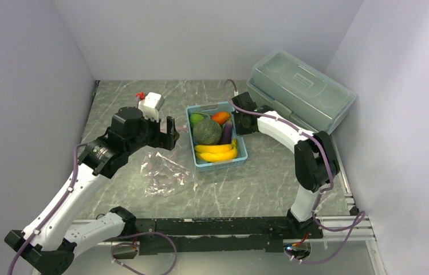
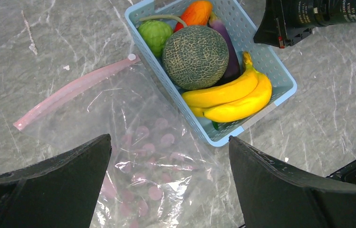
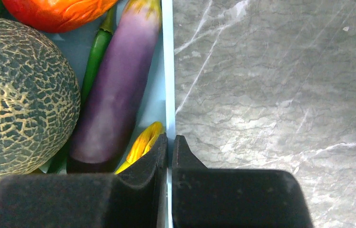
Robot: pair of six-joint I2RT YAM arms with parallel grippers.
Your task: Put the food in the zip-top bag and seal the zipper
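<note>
Two yellow bananas (image 2: 230, 97) and one round netted melon (image 2: 195, 57) in one light blue plastic basket (image 2: 280, 71), rim pinched by closed right gripper (image 3: 168, 142); left gripper (image 2: 168, 180) wide open over one clear zip-top bag (image 2: 138, 142).

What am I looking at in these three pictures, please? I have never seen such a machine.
You see two robot arms bolted to a marble-look table. One picture is taken from above and behind them; the other two come from a camera on each wrist. On the table lie a clear bag with a pink zipper, a blue basket and a grey lidded box. The basket holds toy food: bananas, a melon, an eggplant and more. The left end effector hangs open above the bag, holding nothing. The right end effector is shut on the basket's thin wall.
</note>
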